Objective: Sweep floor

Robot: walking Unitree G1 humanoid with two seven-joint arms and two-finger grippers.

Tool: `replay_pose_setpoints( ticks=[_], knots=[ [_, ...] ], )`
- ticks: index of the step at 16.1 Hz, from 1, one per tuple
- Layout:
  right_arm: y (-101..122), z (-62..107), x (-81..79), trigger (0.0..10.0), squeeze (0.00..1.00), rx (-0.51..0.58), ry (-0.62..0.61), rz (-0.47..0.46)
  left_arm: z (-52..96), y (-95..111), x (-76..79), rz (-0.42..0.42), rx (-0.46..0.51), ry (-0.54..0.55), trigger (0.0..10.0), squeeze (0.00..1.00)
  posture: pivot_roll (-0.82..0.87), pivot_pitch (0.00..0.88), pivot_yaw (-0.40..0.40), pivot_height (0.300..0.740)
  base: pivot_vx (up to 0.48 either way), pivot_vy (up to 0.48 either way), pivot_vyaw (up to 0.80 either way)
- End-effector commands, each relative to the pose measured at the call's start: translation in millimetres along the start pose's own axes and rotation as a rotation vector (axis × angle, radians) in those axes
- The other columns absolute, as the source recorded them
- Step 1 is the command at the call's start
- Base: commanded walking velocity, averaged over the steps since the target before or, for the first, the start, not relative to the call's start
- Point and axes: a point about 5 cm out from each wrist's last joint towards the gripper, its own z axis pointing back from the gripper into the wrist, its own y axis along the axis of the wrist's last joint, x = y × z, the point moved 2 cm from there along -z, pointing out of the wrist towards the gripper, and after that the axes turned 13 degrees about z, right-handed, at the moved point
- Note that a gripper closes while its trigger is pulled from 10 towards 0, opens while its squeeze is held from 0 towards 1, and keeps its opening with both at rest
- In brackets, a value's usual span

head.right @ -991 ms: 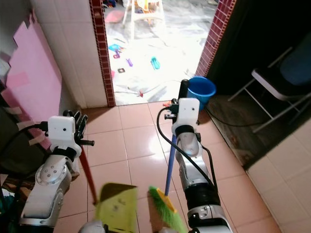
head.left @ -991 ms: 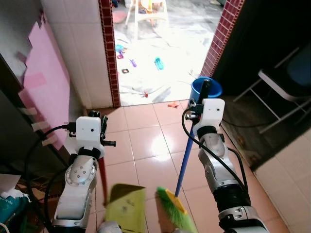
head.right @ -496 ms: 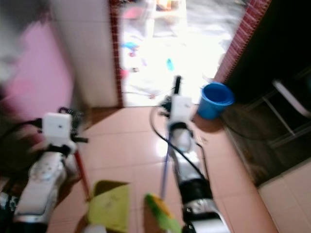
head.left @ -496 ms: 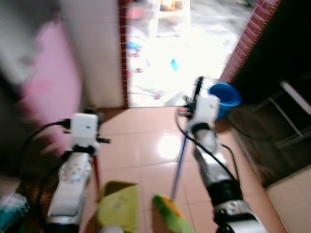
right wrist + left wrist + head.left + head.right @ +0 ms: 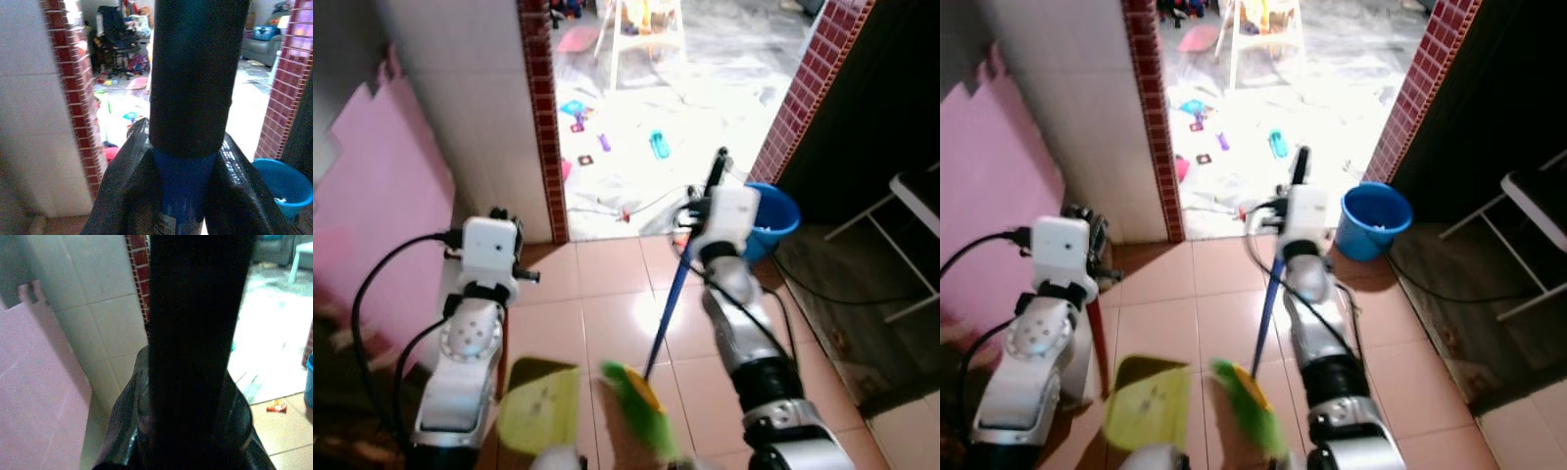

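A broom with a blue pole (image 5: 668, 313), a black top grip (image 5: 191, 73) and green bristles (image 5: 636, 409) slants down to the tiled floor in front of me. My right gripper (image 5: 701, 210) is shut on the pole just below the black grip. A yellow-green dustpan (image 5: 540, 413) hangs low at my left, and its red handle (image 5: 1095, 338) runs up to my left gripper (image 5: 501, 217). That gripper is shut on the handle's dark upper end (image 5: 195, 333).
An open doorway between red brick pillars (image 5: 540, 117) leads to a bright floor strewn with several toys (image 5: 658, 145) and a white stool (image 5: 641, 29). A blue bucket (image 5: 773, 213) stands by the right pillar. A pink board (image 5: 372, 206) leans at left, a chair (image 5: 913, 196) at right.
The whole picture has shifted after a blurred moment: the camera has moved nearer the doorway. Both grippers still hold the broom and the dustpan as before.
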Motion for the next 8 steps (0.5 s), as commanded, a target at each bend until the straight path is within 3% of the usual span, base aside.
replay_pose_setpoints(
  ticks=[1,4,8],
  knots=[
    [-1,1.4,21.7,10.0,0.0,0.006,-0.043,0.045,-0.9,7,5.3,-0.023,0.038,0.008,10.0,0.0,0.1,0.0,-0.028,0.74,0.0,0.0,0.0],
    [5,-0.1,20.1,10.0,0.0,0.04,0.004,0.052,-5.0,13,-9.4,-0.119,0.077,0.082,10.0,0.0,0.07,0.0,-0.045,0.74,0.0,0.0,0.0],
    [5,-3.1,1.1,10.0,0.0,0.032,0.047,0.032,-15.8,18,1.3,-0.072,0.076,0.018,10.0,0.0,0.09,0.0,-0.08,0.74,0.0,0.0,0.0]
  ],
)
